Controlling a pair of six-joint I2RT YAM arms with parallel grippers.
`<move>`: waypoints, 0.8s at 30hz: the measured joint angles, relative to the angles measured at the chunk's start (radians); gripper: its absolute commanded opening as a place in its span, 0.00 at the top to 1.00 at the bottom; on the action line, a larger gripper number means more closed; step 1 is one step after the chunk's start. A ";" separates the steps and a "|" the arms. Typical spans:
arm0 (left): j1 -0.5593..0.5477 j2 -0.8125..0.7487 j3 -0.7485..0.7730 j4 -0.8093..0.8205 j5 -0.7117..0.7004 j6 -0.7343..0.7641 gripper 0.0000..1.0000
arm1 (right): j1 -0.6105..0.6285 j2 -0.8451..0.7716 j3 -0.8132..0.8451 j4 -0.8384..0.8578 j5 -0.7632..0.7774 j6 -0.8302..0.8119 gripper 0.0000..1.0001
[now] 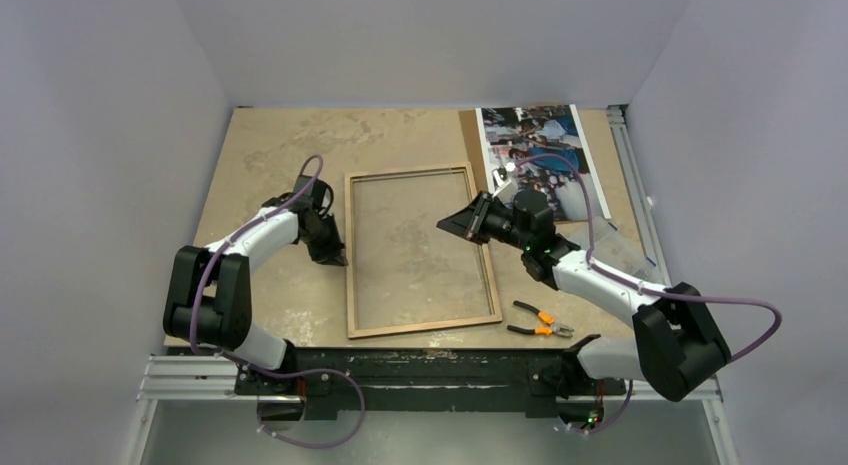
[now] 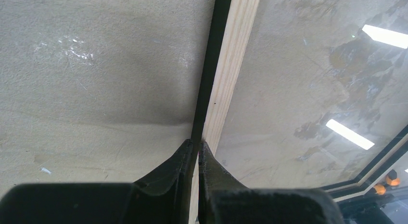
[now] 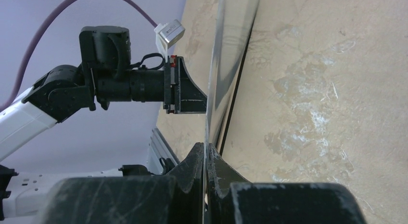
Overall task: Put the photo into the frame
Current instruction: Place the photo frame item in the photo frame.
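Left-arm grasp on the frame (image 1: 425, 328), which lies in the middle of the counter (image 1: 270, 145) with its light wood back up and its black face down, the side that presumably has to be open to take the print. The left gripper (image 2: 197, 149) is nearly closed, its jaws pinching the left rail with the black edge on one side and the wood strip on the other. The right gripper (image 3: 206, 151) is turned on its side and fully closed on a thin glossy edge well above the frame, seemingly the clear pane. The opposed holds probably serve to steady the frame while the clear pane is lifted out of it. The photo (image 1: 535, 150) is not yet in the frame: it lies picture side up at the far right of the counter, apart from the frame, partly over a brown backing board (image 1: 472, 145) and crossed at its near end by the right arm. Pliers (image 1: 540, 323) rest near the frame's near right corner, unused.
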 measured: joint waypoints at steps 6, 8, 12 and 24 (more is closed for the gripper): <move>0.000 0.001 0.001 -0.002 -0.001 0.000 0.93 | 0.000 0.007 0.010 0.015 -0.036 -0.039 1.00; 0.000 0.002 0.003 -0.003 -0.001 0.000 0.93 | 0.000 0.007 0.010 0.019 -0.043 -0.046 1.00; 0.000 0.003 0.004 -0.004 -0.003 0.000 0.94 | 0.004 0.007 0.010 0.040 -0.061 -0.056 1.00; 0.000 0.007 0.010 -0.011 -0.005 0.000 0.95 | 0.029 0.007 0.010 0.098 -0.081 -0.083 1.00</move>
